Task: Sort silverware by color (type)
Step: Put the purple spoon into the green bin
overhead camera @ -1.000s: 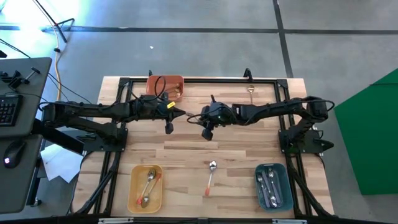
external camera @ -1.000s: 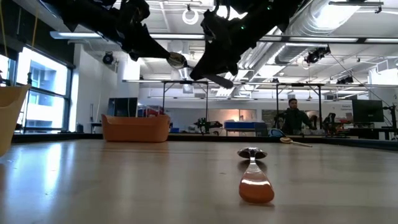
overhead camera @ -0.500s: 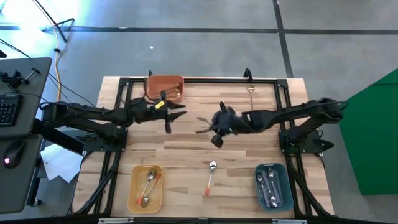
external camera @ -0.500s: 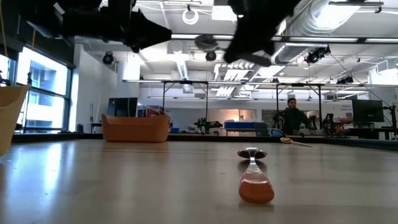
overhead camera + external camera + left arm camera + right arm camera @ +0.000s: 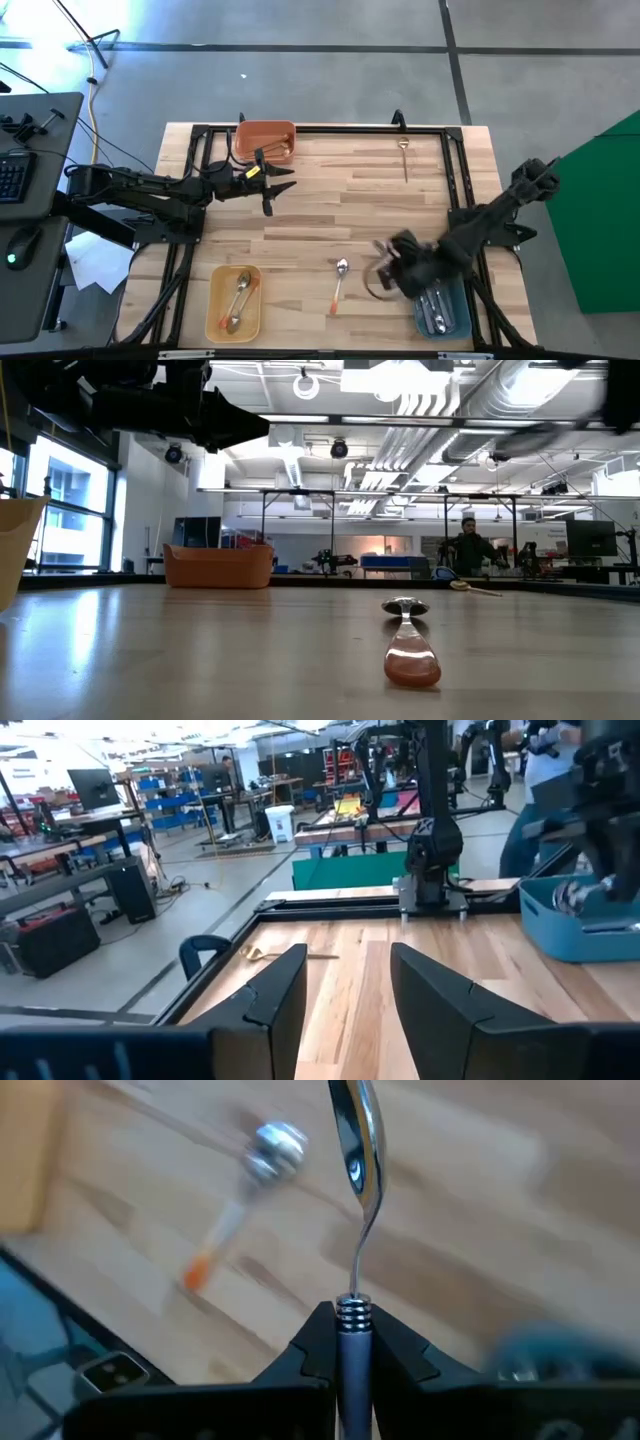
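Observation:
My right gripper (image 5: 390, 272) is shut on a silver spoon with a dark handle (image 5: 357, 1200), above the table's near right, beside the teal bin (image 5: 458, 310) that holds several spoons. An orange-handled spoon (image 5: 339, 283) lies flat on the table just left of it. A gold spoon (image 5: 404, 155) lies at the far side. My left gripper (image 5: 345, 982) hangs open over the table's far left, by the red bin (image 5: 264, 135), with nothing between its fingers. The yellow bin (image 5: 232, 322) holds two spoons. My right gripper pinches the spoon's dark handle (image 5: 354, 1342) between its two fingers. The spoon lies across the fingers, its bowl sticking out to one side. It is lifted clear of the table.
A black frame (image 5: 320, 129) borders the table. The table's middle is bare wood (image 5: 340, 215). In the low view the orange-handled spoon (image 5: 408, 645) lies close in front, and a person (image 5: 470, 548) stands in the room far behind the table.
My left gripper has opened. My right gripper has swung with the spoon toward the near right, to the teal bin.

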